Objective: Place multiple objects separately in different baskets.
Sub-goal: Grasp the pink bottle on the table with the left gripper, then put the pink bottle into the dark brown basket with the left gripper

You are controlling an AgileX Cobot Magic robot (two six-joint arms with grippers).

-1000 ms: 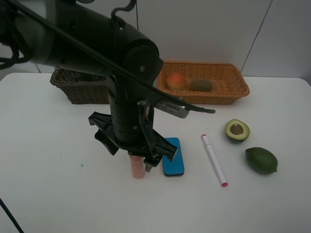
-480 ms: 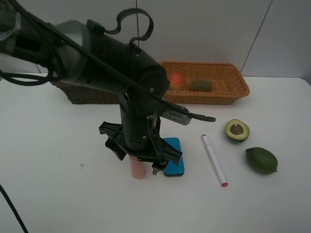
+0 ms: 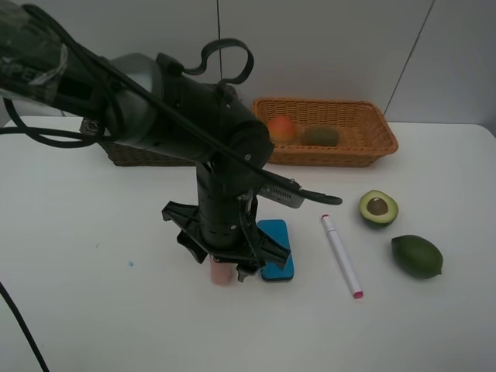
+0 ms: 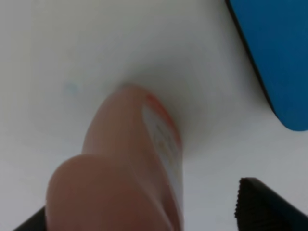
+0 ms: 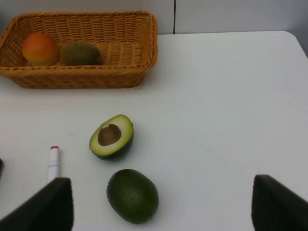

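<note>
Behind the left gripper (image 3: pixel 222 265) and off to its outer side, a deep, dark brown wicker basket (image 3: pixel 132 155) shows only part of its woven wall past the arm. The gripper points straight down at the white table (image 3: pixel 93 310), its jaws spread astride the small pink bottle (image 3: pixel 222 274). The bottle stands upright, long axis vertical, rounded cap toward the wrist camera. One ribbed black fingertip (image 4: pixel 262 204) is apart from its smooth plastic side; the other is too close to judge. Against a second ago, the arm has sunk, so that only the bottle's base now shows beneath it. Just beside the gripper lies the blue eraser (image 3: pixel 277 244), a flat rounded slab on a black base, unmoved. Beyond it sits the shallow, light orange-tan basket (image 3: pixel 372 124), holding a round orange-red fruit (image 3: pixel 281 129) and a fuzzy brown kiwi (image 3: pixel 320 136). Farther out, the white-pink marker (image 3: pixel 342 257) lies flat, its long axis slanting from far to near. Past it rest the halved avocado (image 3: pixel 378 208), cut face and pit up, and the whole green avocado (image 3: pixel 417 256). The right gripper (image 5: pixel 161 204) hangs with its fingers wide apart, holding nothing.
</note>
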